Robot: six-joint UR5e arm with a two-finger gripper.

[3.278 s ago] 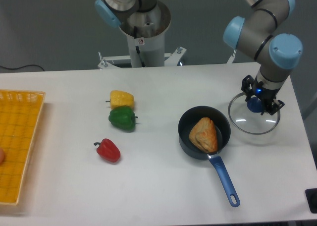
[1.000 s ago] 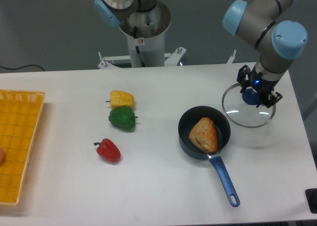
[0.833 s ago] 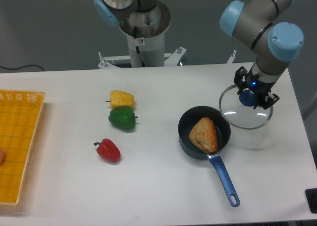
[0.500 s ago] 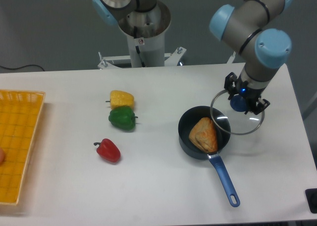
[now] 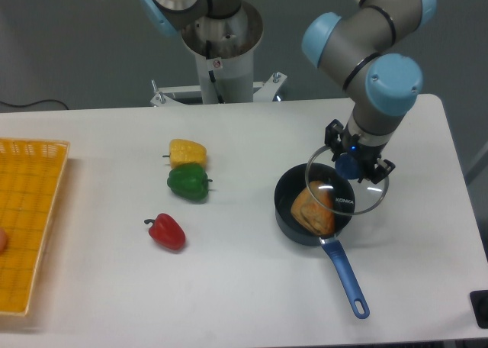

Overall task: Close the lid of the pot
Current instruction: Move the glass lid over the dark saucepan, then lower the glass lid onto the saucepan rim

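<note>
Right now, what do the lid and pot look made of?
Lid: clear glass, likely; the pastry shows through it; thin metallic rim, blue knob that looks plastic. Pot: dark matte body, maybe coated metal; glossy blue handle, probably plastic.

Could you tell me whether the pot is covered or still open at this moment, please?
Still open. The pot lid hangs from the gripper by its blue knob, overlapping only the right part of the pot; the pastry lies partly uncovered.

A white table (image 5: 229,287) with rounded corners fills most of the view under even, soft light. Behind it lies a plain grey floor (image 5: 76,43), and a thin dark cable (image 5: 30,104), perhaps a power lead, trails at the far left.
</note>
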